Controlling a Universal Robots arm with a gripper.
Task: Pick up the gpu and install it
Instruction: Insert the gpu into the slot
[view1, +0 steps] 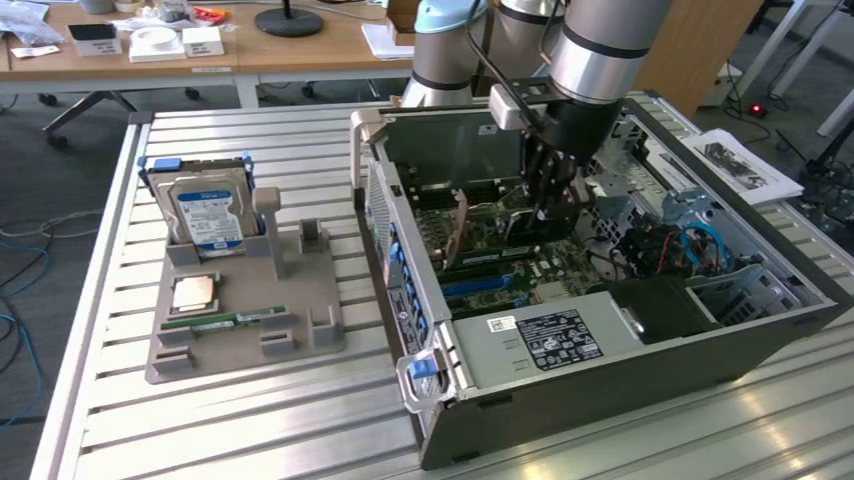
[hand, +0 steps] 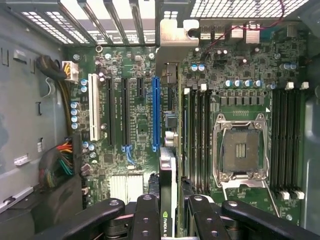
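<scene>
The gpu (hand: 168, 172) is hanging edge-on inside the open computer case (view1: 601, 390), clamped between the gripper (hand: 170, 216) fingers (hand: 147, 215), which are pressing on its two flat faces; a green-and-white maker's label is showing on the card's edge right between them. Its silver end bracket (hand: 175, 42) is reaching toward the slotted rear wall of the case. The card is sitting over the motherboard (hand: 240, 80), just beside the long blue expansion slot (hand: 156, 110) and between that slot and the nearer bank of black memory slots (hand: 197, 135); whether its lower edge is touching the board is not something the views are showing. Past the memory slots, the bare processor socket (hand: 240, 150) is lying open in its metal frame. In the exterior view, the arm (view1: 601, 50) is coming down from above into the middle of the case, which is lying on its side on a slatted metal table (view1: 200, 430). Well apart, toward the exterior view's left, a grey holder tray (view1: 240, 350) is carrying an upright hard drive (view1: 207, 210), a processor chip (view1: 195, 292) and a narrow green memory stick (view1: 227, 322).
</scene>
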